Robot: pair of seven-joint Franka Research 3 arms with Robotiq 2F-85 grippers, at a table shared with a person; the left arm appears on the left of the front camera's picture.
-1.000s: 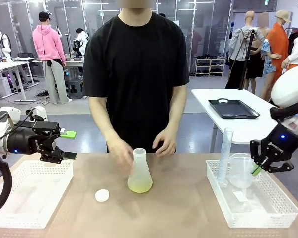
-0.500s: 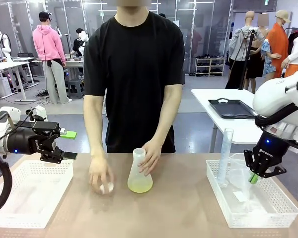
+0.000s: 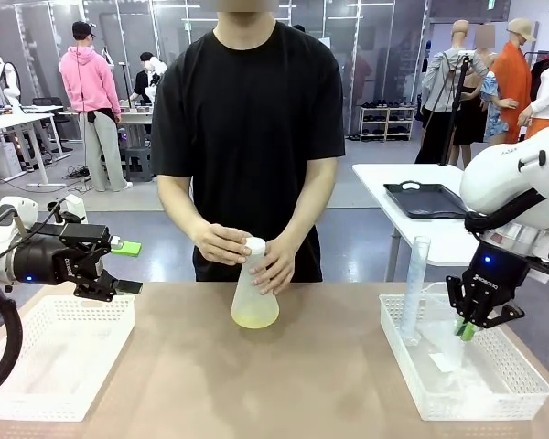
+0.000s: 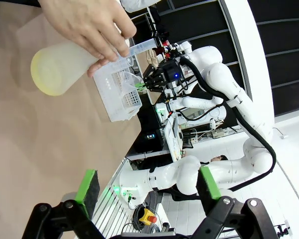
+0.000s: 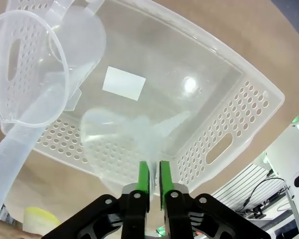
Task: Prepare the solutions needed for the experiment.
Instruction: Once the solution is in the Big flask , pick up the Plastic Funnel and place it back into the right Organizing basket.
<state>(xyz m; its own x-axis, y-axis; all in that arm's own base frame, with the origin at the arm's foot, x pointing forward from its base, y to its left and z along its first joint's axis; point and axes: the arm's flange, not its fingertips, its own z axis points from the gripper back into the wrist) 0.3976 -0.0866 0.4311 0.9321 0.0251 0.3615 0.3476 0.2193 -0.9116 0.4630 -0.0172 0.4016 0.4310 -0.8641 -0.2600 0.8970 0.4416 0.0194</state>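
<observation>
Solutions: a small amount of pale yellow-green liquid (image 3: 254, 318) sits in the bottom of a frosted conical flask (image 3: 253, 291).
Flask place: middle of the bench (image 3: 284, 393), toward the far side, in front of the person; whether its base touches the bench is unclear.
Person's hands: one hand (image 3: 221, 245) covers the mouth of the flask, the other hand (image 3: 276, 270) wraps the neck and shoulder.
Robot's left hand (image 3: 128, 267): fingers wide apart with nothing between them, hovering over the far edge of the left basket (image 3: 101, 311), well apart from the flask.
Robot's right hand (image 3: 467, 327): pointing down into the right basket (image 3: 522, 384); the green pads (image 5: 145, 174) stand a narrow slit apart. The blurred edge of a clear funnel (image 5: 119, 139) meets their tips, and I cannot tell whether it is clamped.
Right basket contents: a clear measuring jug (image 5: 30, 74) and a tall graduated cylinder (image 3: 414, 288) stand at its left end, the funnel beside them.
</observation>
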